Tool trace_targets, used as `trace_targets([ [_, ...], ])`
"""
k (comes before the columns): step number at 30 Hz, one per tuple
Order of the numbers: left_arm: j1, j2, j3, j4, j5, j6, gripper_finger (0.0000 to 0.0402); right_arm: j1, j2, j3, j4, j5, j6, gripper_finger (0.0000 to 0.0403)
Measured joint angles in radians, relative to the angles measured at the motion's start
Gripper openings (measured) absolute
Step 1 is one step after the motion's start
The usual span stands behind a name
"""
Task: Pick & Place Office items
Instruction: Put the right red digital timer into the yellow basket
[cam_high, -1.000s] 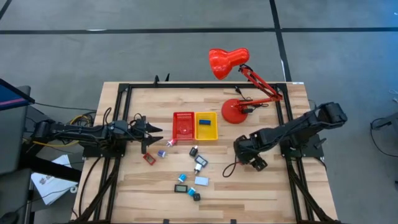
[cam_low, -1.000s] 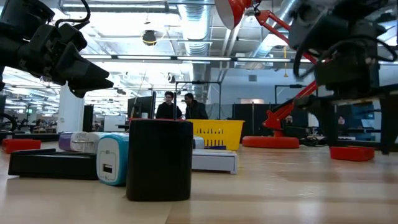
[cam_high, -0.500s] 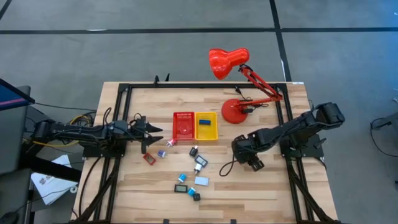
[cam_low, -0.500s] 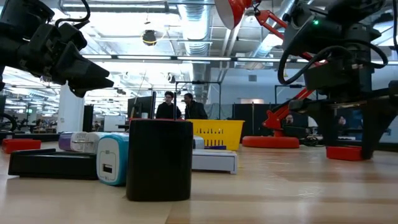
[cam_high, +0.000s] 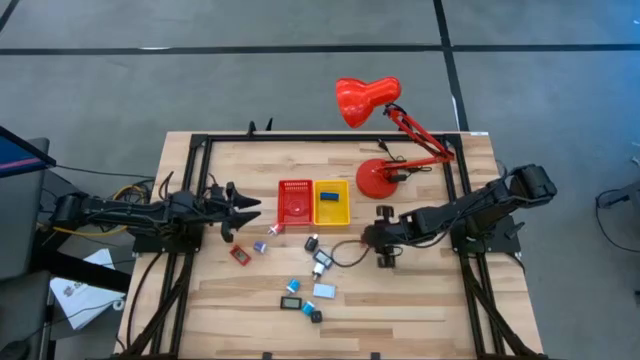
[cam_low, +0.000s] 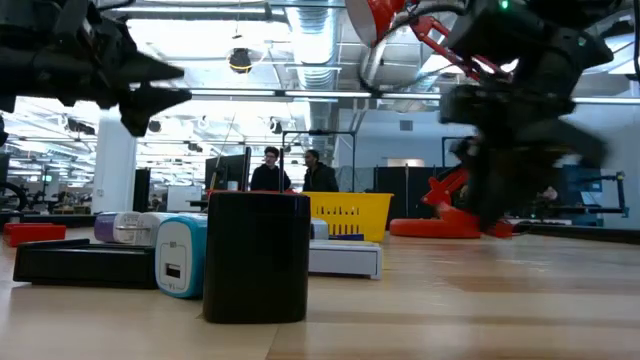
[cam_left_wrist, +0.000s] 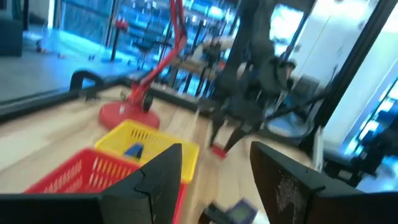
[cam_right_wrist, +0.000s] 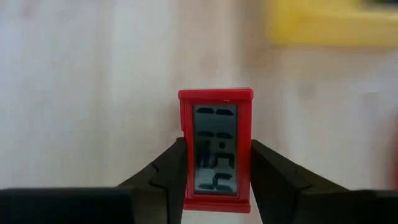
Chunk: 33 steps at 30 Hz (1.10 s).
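1. Red plastic frames the small rectangular digital clock (cam_right_wrist: 215, 149) that the right gripper (cam_right_wrist: 215, 180) pinches between its two dark fingers (cam_right_wrist: 163, 177); the grey display shows dark segment digits, turned sideways and not clearly readable.
2. From above, the right gripper (cam_high: 383, 240) sits right of the table's middle, near the round base of the big red desk lamp (cam_high: 385, 135), with pale wood and a blurred yellow edge beyond the clock in its wrist view.
3. Left gripper (cam_high: 235, 213) hangs over the left part of the light wooden slatted table (cam_high: 430, 300), its fingers (cam_left_wrist: 163, 180) spread apart with nothing between them.
4. Side by side at the table's middle stand a red mesh square bin (cam_high: 295, 202) and a yellow mesh square bin (cam_high: 332, 202); a small blue piece (cam_high: 328, 197) lies in the yellow one.
5. Remaining office items lie scattered on the near half of the table: a small red-framed piece (cam_high: 239, 255) near the left gripper, a white and pink piece (cam_high: 273, 230) just by the red bin, black and white pieces (cam_high: 319, 258), a black-framed flat piece (cam_high: 291, 301), a light blue piece (cam_high: 324, 291) and a tiny black block (cam_high: 316, 316).
6. Low down, a black cylinder (cam_low: 256, 255) stands closest, beside a white and light blue charger-like piece (cam_low: 180, 255) with a small port on its face.
7. Two people (cam_low: 292, 172) stand far off in the room behind; no brand or legible writing shows.
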Motion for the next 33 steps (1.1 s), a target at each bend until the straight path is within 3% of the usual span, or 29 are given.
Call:
trace_targets([
  [4, 0.0, 0.0, 0.0, 0.106, 0.0, -0.062, 0.0186, 0.028, -0.026, 0.011, 0.01, 0.185, 0.102, 0.0137],
  [9, 0.0, 0.0, 0.0, 0.303, 0.0, -0.152, 0.0186, 0.031, -0.069, 0.063, 0.001, 0.293, 0.15, 0.0125],
  [14, 0.0, 0.0, 0.0, 0.538, 0.0, -0.193, 0.0186, -0.026, -0.101, 0.191, -0.032, 0.334, 0.119, 0.0129],
  [21, 0.0, 0.0, 0.0, 0.725, 0.0, -0.198, 0.0186, -0.1, -0.062, 0.473, -0.051, 0.336, -0.124, 0.0129],
  [28, 0.0, 0.029, 0.011, 0.698, -0.151, -0.227, 0.0186, -0.129, 0.04, 0.743, -0.108, 0.329, -0.326, 0.0129],
  [30, 0.0, 0.066, 0.047, 0.62, -0.217, -0.234, 0.0186, -0.132, 0.079, 0.812, -0.176, 0.327, -0.349, 0.0129],
  [33, 0.0, 0.133, 0.145, 0.38, -0.233, -0.233, 0.0186, -0.143, 0.15, 0.924, -0.262, 0.326, -0.365, 0.0129],
])
